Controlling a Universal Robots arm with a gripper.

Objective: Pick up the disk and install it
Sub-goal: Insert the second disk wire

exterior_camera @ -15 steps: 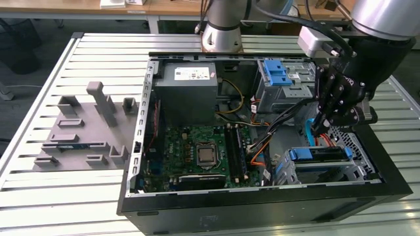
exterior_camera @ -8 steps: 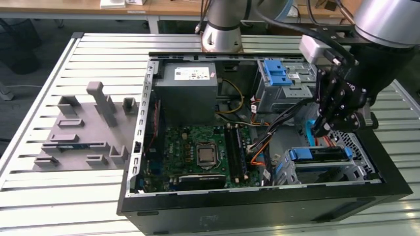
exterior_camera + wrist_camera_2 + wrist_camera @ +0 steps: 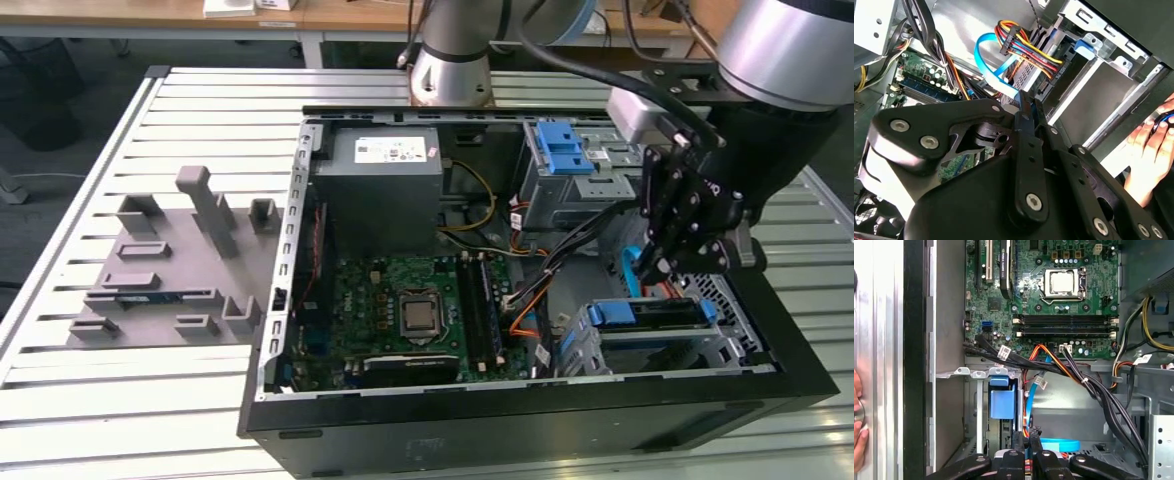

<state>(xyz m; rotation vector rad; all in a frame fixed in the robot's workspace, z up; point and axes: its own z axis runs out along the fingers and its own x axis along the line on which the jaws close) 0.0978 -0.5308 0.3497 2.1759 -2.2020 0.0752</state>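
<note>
Your disk (image 3: 650, 314) sits in the drive cage at the case's (image 3: 534, 420) front corner on the exterior view's right, standing on edge with its blue carrier (image 3: 1002, 402) showing and its long axis running across the bay. Its label cannot be read. The gripper (image 3: 663, 268) hangs just above it, fingers (image 3: 1026, 440) pressed close together, holding the blue cable.

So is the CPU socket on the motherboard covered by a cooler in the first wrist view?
No, the CPU socket on the motherboard lies bare, its metal top showing.

Green motherboard (image 3: 414, 310), grey power-supply box (image 3: 387, 180) inside open black case (image 3: 534, 430).
</note>
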